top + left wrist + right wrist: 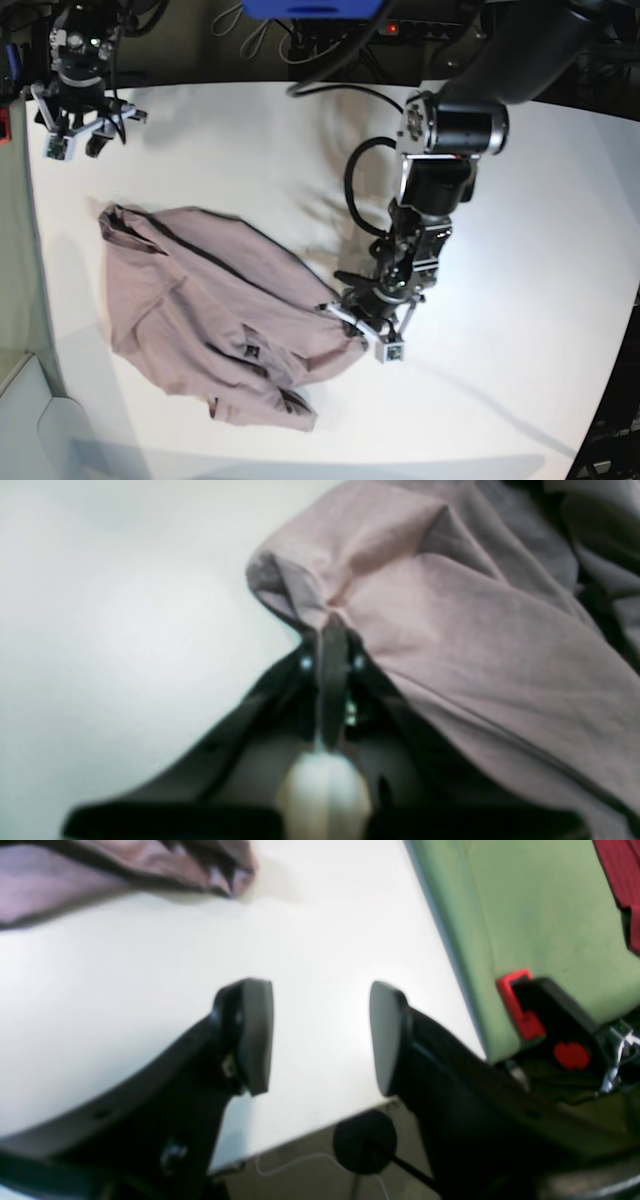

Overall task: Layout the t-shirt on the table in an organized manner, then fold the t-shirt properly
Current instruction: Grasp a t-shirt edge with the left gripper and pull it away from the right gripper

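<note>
The mauve-pink t-shirt [200, 300] lies crumpled and wrinkled on the left half of the white table [250, 140]. At the shirt's right edge my left gripper [357, 320] is down on the cloth. In the left wrist view its fingers are shut [331, 626] on a pinched fold of the t-shirt [450, 630]. Over the table's far left corner my right gripper [75, 135] stands apart from the shirt. The right wrist view shows it open [322, 1035] with nothing between its pads, above bare table [150, 990], and a corner of the t-shirt [125, 870] at the top left.
The table's edge and corner lie just under the right gripper, with a green surface [525, 915] and a red-and-black fixture [530, 1010] beyond. Cables and dark equipment [320, 30] run along the table's far edge.
</note>
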Robot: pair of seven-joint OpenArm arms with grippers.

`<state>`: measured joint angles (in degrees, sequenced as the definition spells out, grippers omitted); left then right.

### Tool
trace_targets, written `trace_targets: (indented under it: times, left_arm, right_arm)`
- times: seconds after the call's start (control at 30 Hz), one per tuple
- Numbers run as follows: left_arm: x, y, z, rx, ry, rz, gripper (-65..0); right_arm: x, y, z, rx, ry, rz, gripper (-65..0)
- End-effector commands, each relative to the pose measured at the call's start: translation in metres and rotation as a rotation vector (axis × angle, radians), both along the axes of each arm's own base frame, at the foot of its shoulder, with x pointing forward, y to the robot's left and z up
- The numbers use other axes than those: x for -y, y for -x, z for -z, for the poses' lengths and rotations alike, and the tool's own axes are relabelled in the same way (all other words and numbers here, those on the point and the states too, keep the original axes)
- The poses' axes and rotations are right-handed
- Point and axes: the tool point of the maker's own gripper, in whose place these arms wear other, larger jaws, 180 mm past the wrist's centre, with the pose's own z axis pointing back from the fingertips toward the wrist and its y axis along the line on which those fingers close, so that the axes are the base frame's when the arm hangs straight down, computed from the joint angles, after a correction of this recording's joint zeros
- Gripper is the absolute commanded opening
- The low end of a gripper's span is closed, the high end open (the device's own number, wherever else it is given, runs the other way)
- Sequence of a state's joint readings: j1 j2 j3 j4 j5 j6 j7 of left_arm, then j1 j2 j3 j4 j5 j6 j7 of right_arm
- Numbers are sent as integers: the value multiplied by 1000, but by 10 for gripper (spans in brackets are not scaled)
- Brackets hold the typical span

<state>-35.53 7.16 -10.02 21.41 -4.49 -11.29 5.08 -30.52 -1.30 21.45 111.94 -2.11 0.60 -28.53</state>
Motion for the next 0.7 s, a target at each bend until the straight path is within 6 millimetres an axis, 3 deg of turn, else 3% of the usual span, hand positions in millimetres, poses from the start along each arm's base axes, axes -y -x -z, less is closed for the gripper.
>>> trace_targets:
  times: [0.0, 0.2, 0.27, 0.33, 0.53, 0.67]
  left_arm:
    - [2, -8, -10, 15, -2, 4, -642]
    - [-6, -17, -28, 57, -1, -12, -648]
    - [-12, -9, -30, 37, -10, 0, -648]
    - [-33, -4, -50, 70, -26, -16, -648]
    - [-84, 50, -131, 214, -66, -28, -648]
    - [-126, 106, -148, 255, -107, -69, -648]
  right_arm:
    - [3, -4, -10, 35, 24, -8, -340]
    - [3, -3, -10, 33, 24, -8, -340]
    - [3, -3, -10, 33, 24, -8, -340]
    - [3, -4, -10, 35, 24, -8, -340]
    - [2, -15, -17, 69, 23, -11, -340]
    - [2, -27, -24, 104, 24, -11, -340]
